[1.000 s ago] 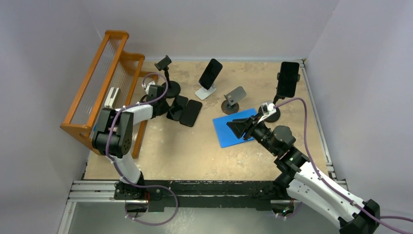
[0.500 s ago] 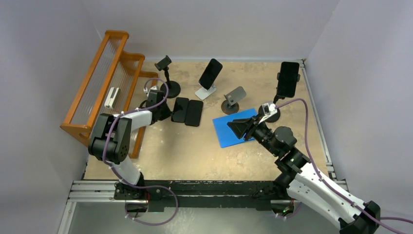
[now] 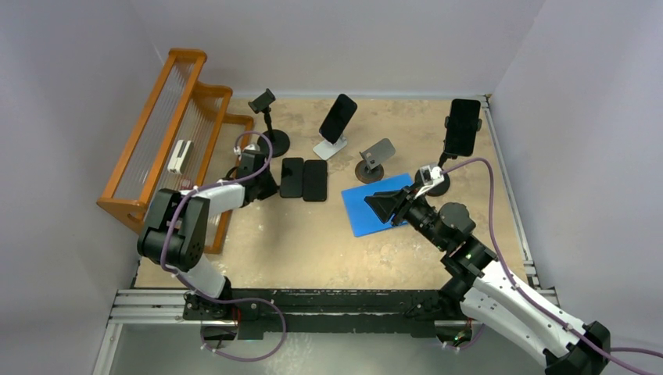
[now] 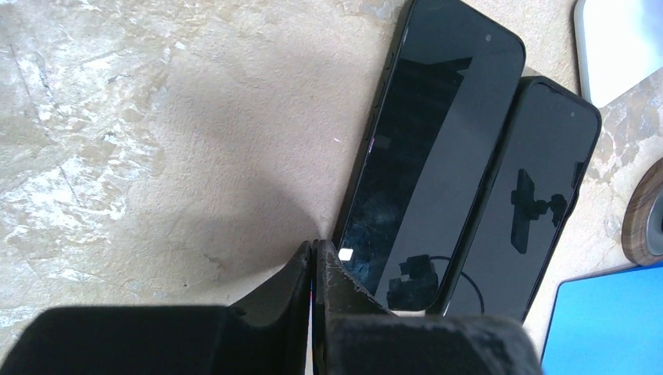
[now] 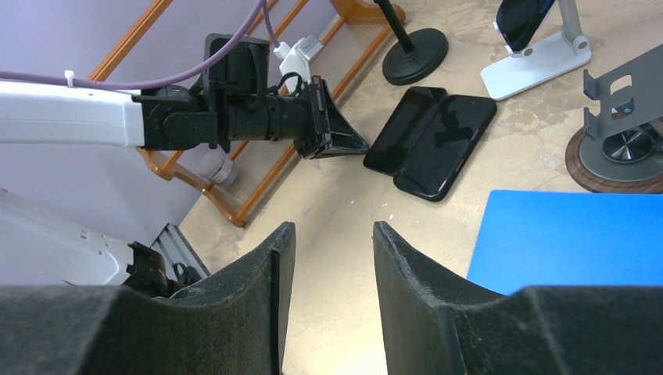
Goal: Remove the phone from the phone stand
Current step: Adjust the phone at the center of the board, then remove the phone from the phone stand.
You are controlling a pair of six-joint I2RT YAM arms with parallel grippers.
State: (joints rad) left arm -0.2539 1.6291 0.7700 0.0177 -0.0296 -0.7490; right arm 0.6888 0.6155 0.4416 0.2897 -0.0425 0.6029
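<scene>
Two black phones lie flat side by side on the table, the left one (image 3: 291, 177) (image 4: 434, 156) and the right one (image 3: 315, 180) (image 4: 524, 211). My left gripper (image 3: 270, 186) (image 4: 313, 244) is shut and empty, its tips at the left phone's near corner. A black phone (image 3: 338, 118) leans on a white stand (image 3: 330, 148). Another black phone (image 3: 462, 126) sits clamped upright on a black stand at the far right. My right gripper (image 3: 383, 205) (image 5: 328, 230) is open and empty above the blue mat (image 3: 375, 205).
An empty black clamp stand (image 3: 274, 143) stands behind the flat phones. An empty grey stand (image 3: 375, 156) sits behind the mat. An orange wooden rack (image 3: 168, 141) runs along the left side, close to my left arm.
My left gripper has shifted right, staying low. The left flat phone has turned from a slant to lie straight beside the other. The right arm has not moved.
</scene>
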